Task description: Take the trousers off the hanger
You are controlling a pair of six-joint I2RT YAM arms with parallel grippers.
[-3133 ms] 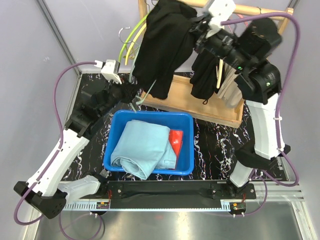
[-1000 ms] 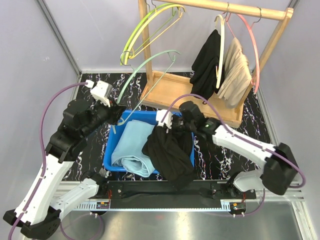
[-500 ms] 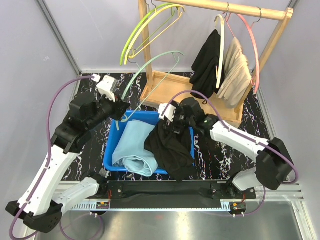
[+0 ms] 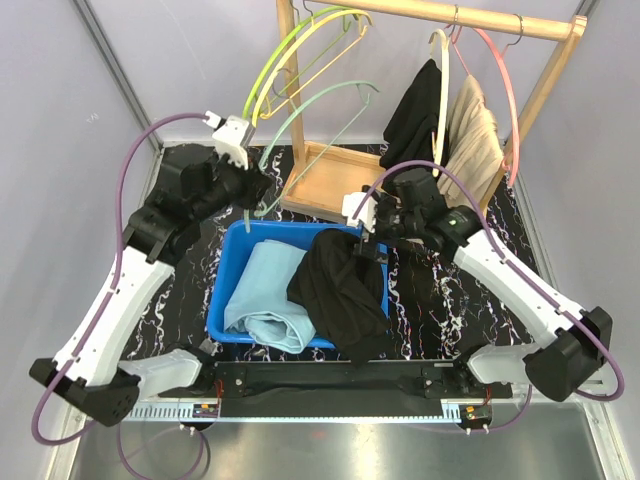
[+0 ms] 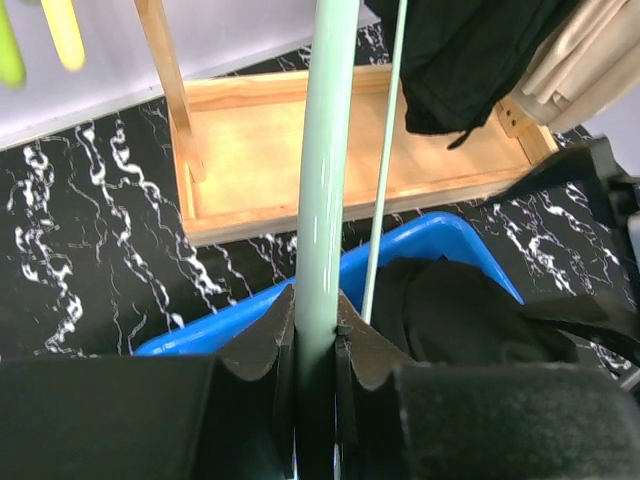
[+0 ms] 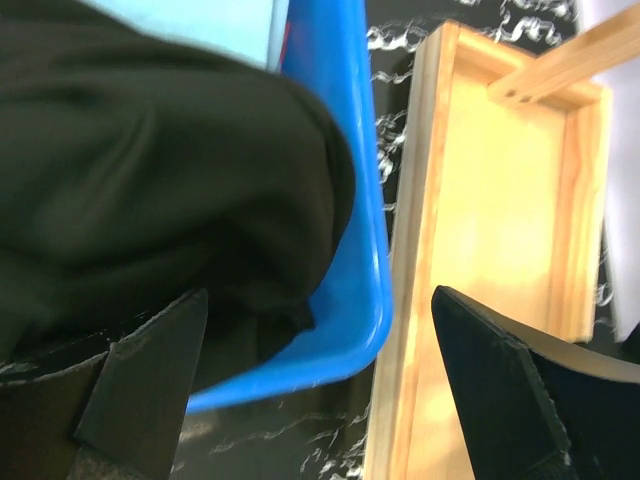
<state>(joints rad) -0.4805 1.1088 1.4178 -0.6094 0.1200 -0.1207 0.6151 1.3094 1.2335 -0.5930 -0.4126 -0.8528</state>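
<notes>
Black, white-veined marble tabletop (image 4: 432, 308). Blue plastic bin (image 4: 240, 238) at centre front. Wooden rack base (image 4: 340, 190), shallow tray form, just behind bin toward far right, its near edge close beside bin's far rim.

The black trousers (image 4: 340, 290) lie crumpled in the blue bin (image 4: 220, 290), on its 3 o'clock side. One part of them spills over the near rim toward 5 o'clock. The light blue trousers (image 4: 265, 295) lie folded in the same bin on the 9 o'clock side, touching the black cloth. Toward 1 o'clock, the second black trousers (image 4: 412, 125) and the beige trousers (image 4: 475, 140) hang side by side under the top bar of the wooden rack (image 4: 480, 18), both limp and folded.
</notes>
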